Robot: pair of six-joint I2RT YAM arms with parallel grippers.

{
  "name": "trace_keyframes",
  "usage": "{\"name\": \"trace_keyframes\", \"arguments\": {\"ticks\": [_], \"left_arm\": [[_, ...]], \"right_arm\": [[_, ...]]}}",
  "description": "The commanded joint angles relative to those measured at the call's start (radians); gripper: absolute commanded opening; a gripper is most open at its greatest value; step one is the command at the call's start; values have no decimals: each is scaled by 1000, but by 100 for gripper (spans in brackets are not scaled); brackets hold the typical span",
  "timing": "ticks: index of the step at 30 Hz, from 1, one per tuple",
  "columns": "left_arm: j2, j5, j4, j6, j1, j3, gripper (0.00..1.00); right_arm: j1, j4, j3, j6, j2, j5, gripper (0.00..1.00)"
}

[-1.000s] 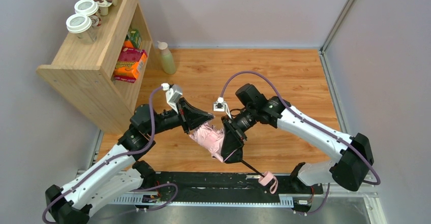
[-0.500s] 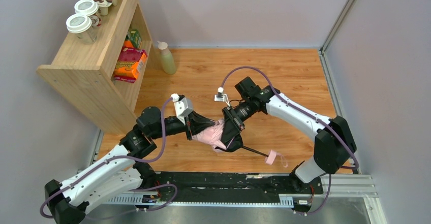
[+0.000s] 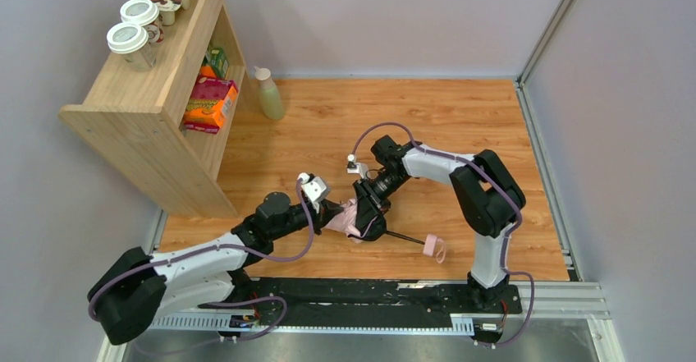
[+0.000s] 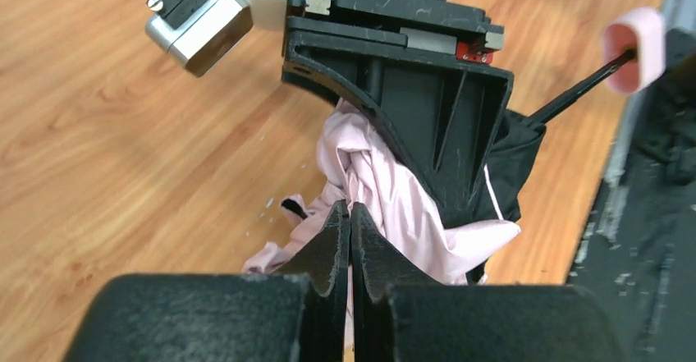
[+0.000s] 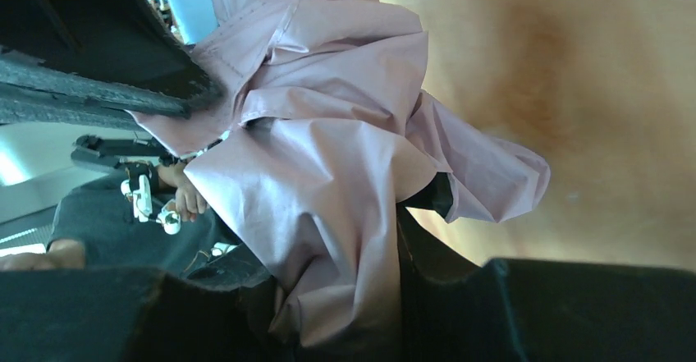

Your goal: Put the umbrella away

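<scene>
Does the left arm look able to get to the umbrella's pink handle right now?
Probably not directly. The left gripper sits left of the canopy, and the right gripper stands between it and the handle, which is held above the table at the shaft's far end.

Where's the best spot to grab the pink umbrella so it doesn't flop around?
Probably the small pink handle, coming down from above with the fingers across its narrow sides. It looks firm and sits free at the end of the black shaft. The canopy is loose, bunched fabric clamped in the right gripper.
</scene>
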Motion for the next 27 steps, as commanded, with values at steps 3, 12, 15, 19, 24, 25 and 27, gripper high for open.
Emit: {"name": "trace_keyframes", "arguments": {"ticks": [3,12,15,19,24,25,27], "left_arm": [[216,20,521,-10,-44,-56,0],[436,51,708,-1,-44,-60,0],[393,45,643,21,-44,-72,0],[331,46,506,19,-43,-77,0],[330,89,436,-2,-44,-48,0],[331,103,419,-7,-41,-43,0],[353,117,434,-14,-43,-43,0]], "right_arm": [[-85,158,64,-19,128,273,0],[-108,177,66,-51,218,316,0],[-132,198,55,-42,217,302,0],[-161,174,81,-62,224,286,0],[-166,131,117,-85,238,293,0],[-168,123,123,-83,241,293,0],[-169,111,141,-86,247,286,0]]}}
